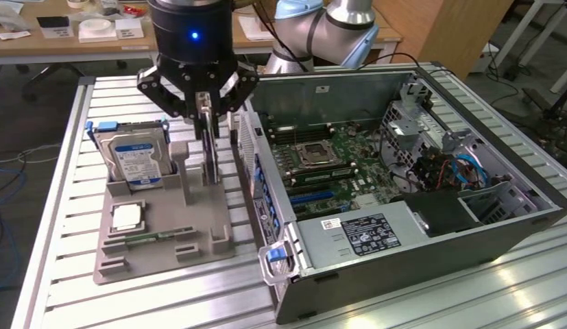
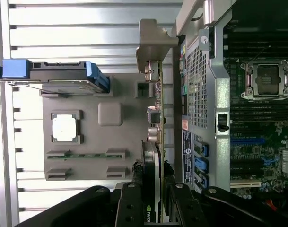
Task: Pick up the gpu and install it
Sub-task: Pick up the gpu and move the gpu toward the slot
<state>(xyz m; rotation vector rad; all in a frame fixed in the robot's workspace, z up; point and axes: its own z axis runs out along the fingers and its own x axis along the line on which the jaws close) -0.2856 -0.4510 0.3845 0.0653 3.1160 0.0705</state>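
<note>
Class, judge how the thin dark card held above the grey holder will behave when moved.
The card looks stiff: it stands straight on edge. Being so thin, it is probably light. Its metal bracket at one end may tilt it in the gripper.

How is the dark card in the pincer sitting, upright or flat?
Upright. The gpu stands on edge, vertical above the grey holder, the pincer shut on its top edge.

— What is entered as hidden?
— Item one: gpu (image 1: 210,154), upper edge covered by the gripper (image 1: 206,110), lower edge clear of the grey holder (image 1: 160,212). Item two: hard drive (image 1: 132,161), foot concealed in its slot; print too small to be read.
— And cut off?
— Computer case (image 2: 214,94), cropped by the picture's edge.
</note>
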